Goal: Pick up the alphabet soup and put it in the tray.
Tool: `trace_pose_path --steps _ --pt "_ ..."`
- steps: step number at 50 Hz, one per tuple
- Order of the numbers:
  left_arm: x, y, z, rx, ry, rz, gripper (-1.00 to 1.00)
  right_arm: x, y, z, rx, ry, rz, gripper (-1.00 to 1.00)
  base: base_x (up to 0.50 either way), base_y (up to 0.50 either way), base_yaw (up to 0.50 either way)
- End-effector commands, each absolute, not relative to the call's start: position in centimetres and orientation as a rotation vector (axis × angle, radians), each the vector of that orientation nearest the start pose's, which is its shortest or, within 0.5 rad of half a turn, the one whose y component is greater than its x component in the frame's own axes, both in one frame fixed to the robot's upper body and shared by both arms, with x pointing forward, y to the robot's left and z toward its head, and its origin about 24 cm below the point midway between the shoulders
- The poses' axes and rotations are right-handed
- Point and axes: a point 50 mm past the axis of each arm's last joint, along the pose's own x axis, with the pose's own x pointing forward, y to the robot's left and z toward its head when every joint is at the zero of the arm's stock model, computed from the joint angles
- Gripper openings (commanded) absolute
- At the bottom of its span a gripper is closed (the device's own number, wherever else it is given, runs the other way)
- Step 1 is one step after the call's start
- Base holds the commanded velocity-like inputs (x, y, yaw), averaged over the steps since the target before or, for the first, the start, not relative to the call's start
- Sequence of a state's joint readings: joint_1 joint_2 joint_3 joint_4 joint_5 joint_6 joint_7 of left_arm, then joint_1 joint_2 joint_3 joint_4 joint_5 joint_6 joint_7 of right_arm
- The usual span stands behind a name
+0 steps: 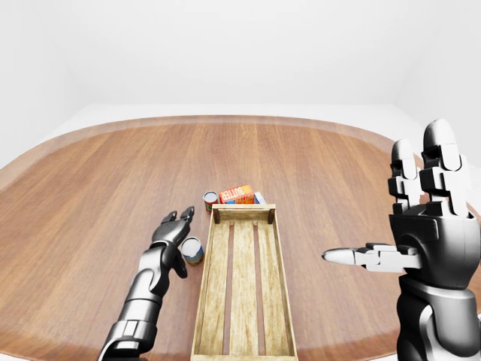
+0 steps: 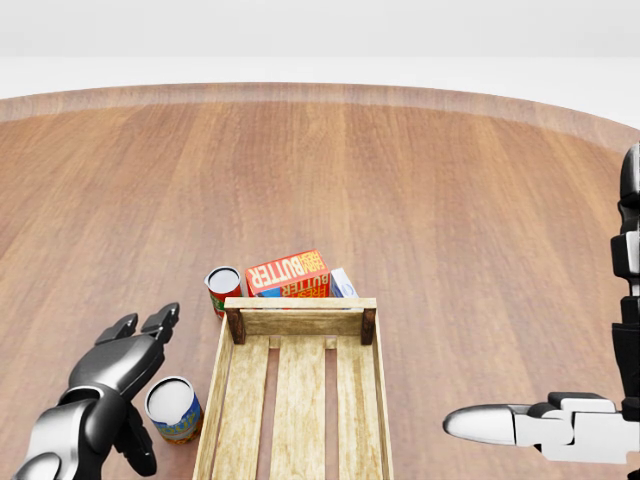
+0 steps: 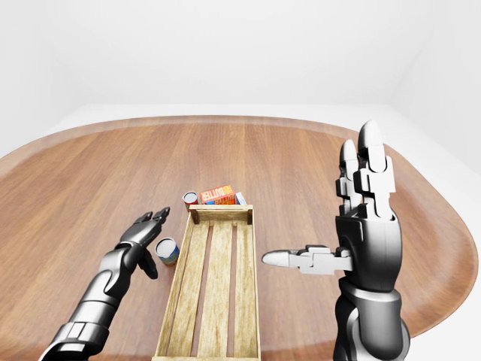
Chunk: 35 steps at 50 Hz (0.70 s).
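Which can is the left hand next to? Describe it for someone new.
Find the wooden tray in the head view. Beside its left wall stands a can with a blue-and-yellow label, by the open left hand. The red-labelled can stands at the tray's top-left corner.

Glossy white and black arms, black-jointed three-finger left hand, silver-tipped right hand

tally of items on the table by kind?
Cans: 2, a red-labelled can and a blue-and-yellow-labelled can
Boxes: 2, an orange butter box and a pale blue-white box, mostly hidden
Wooden slatted trays: 1
Total: 5
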<state>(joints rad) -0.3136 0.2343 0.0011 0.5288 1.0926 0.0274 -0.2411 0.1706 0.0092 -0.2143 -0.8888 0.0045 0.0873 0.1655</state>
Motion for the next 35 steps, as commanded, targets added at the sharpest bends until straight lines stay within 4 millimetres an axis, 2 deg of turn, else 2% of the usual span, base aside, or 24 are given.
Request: trace_pose_path --steps 1,9,21,35 --pt "30.5 19.6 -0.5 1.293 0.398 -0.313 1.00 16.9 -18.6 19.2 -0.156 -0.620 -0.081 1.00 0.00 0.00 0.00" --pt "31.2 19.3 -2.4 1.296 0.431 -0.335 1.00 16.8 -18.6 19.3 -0.149 -0.627 -0.079 1.00 0.00 0.00 0.00" --pt "31.8 19.4 -2.8 1.275 0.437 -0.298 1.00 16.8 -18.5 19.3 -0.137 -0.625 -0.071 1.00 0.00 0.00 0.00" --pt "31.6 19.3 -4.0 1.282 0.485 -0.311 1.00 16.7 -18.4 19.3 -0.138 -0.627 -0.069 1.00 0.00 0.00 0.00"
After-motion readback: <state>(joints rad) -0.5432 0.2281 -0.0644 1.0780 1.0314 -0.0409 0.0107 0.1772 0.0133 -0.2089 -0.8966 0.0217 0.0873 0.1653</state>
